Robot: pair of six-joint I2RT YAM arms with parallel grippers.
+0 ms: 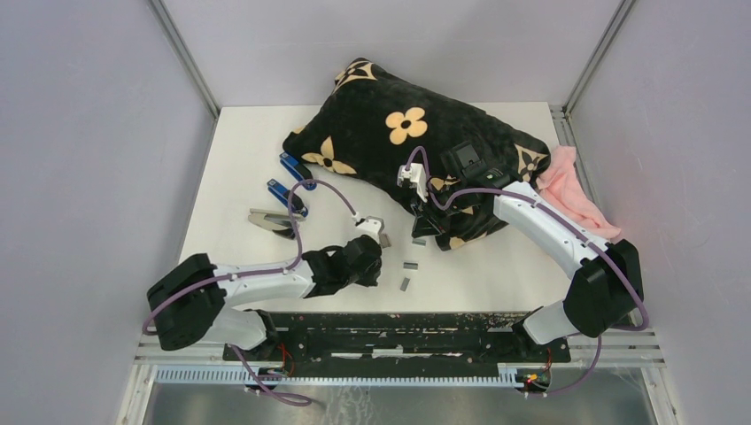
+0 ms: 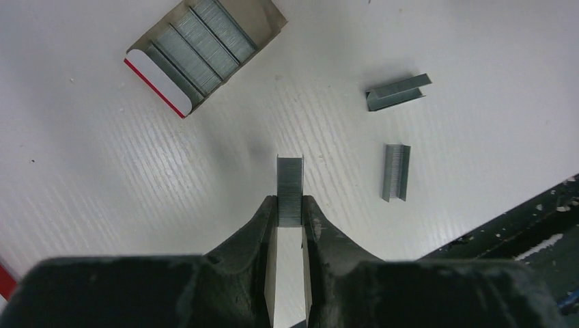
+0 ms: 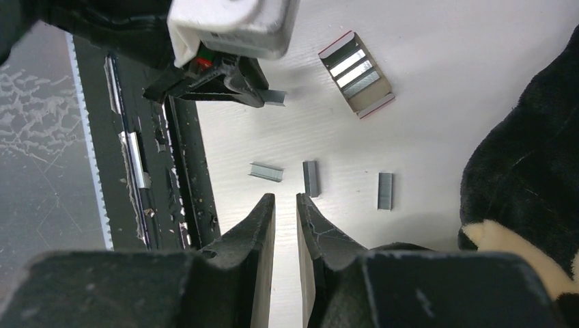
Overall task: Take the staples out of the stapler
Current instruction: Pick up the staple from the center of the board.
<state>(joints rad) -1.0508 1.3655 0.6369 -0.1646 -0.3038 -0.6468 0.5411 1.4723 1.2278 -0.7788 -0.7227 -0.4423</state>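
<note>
My left gripper (image 2: pixel 289 205) is shut on one short silvery strip of staples (image 2: pixel 289 179), which sticks out past the fingertips over the white table. In the top view the left gripper (image 1: pixel 376 263) sits just below the small box of staples (image 1: pixel 386 239). Three loose strips (image 2: pixel 398 92) (image 2: pixel 396 172) lie to its right. Two blue staplers lie at the left, far from both grippers. My right gripper (image 3: pixel 285 199) hangs over the table by the loose strips (image 3: pixel 311 178), its jaws slightly apart and empty.
A black pillow with tan flowers (image 1: pixel 398 133) fills the back of the table (image 1: pixel 496 266) and touches the right arm. A pink cloth (image 1: pixel 567 181) lies at the back right. The open white-and-red box (image 2: pixel 205 55) holds more strips. A black rail (image 1: pixel 398 332) lines the near edge.
</note>
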